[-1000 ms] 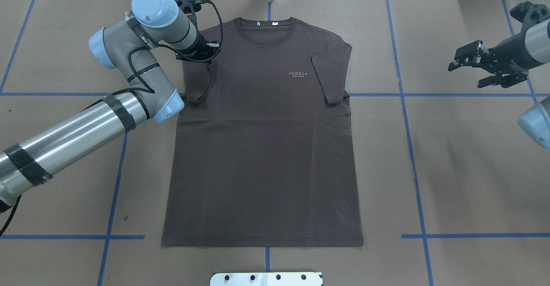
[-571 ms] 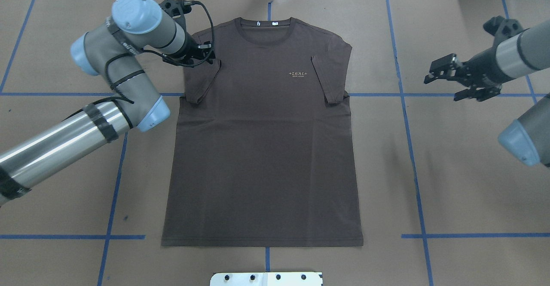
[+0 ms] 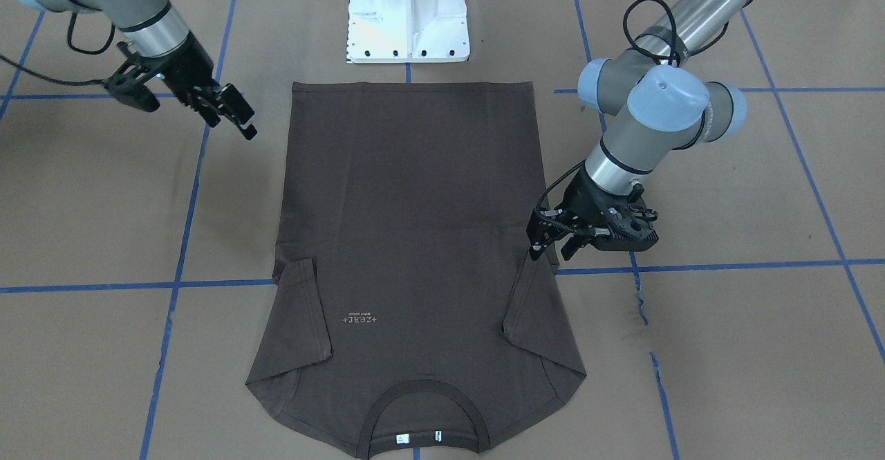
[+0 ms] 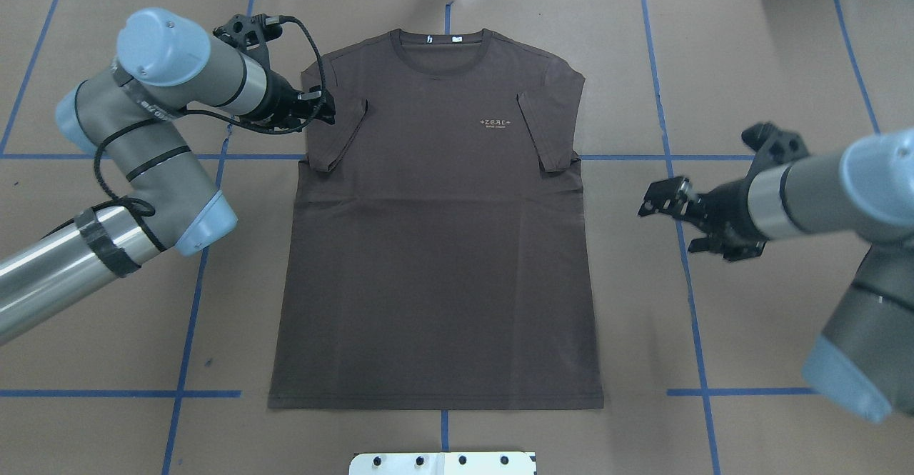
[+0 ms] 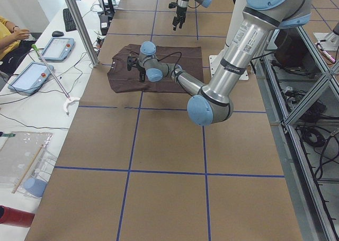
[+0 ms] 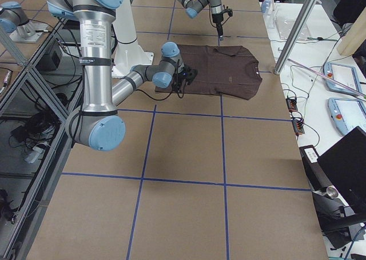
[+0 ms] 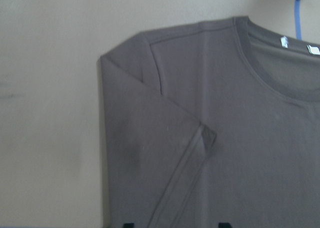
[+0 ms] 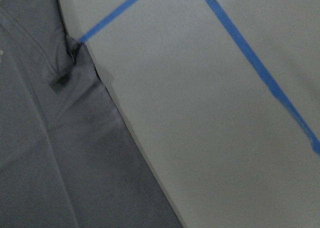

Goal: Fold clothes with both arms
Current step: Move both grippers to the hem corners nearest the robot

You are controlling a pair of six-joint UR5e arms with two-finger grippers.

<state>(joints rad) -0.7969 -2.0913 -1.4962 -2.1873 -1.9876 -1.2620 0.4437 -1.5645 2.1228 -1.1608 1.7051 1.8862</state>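
Nearest the robot, the white metal base plate [image 4: 443,463] sits just short of the straight hem of the dark brown short-sleeved cotton T-shirt [image 4: 435,261]. The shirt lies flat, chest up, in the middle of the brown paper-covered table [image 4: 771,332] marked with blue tape lines, hem near and neck far.

Further out on the right, the right arm's black two-finger gripper [image 4: 670,226] hangs over bare paper, well apart from the shirt's right edge. Its jaws are spread wide and hold nothing.

Beyond that, both short sleeves already lie turned in over the body: the left sleeve [image 4: 339,139] and the right sleeve [image 4: 546,132], which ends beside the small pale chest logo [image 4: 494,123]. The left arm's black gripper [image 4: 323,107] is at the shirt's far left edge by that folded sleeve, with its jaws wide apart and no cloth between them.

Farthest away, the round ribbed collar [image 4: 441,73] lies smooth and open.

So the sleeve folds look done, while the body is full length. I judge the side or hem-to-collar folds are all left to do, with neither gripper yet on the cloth.
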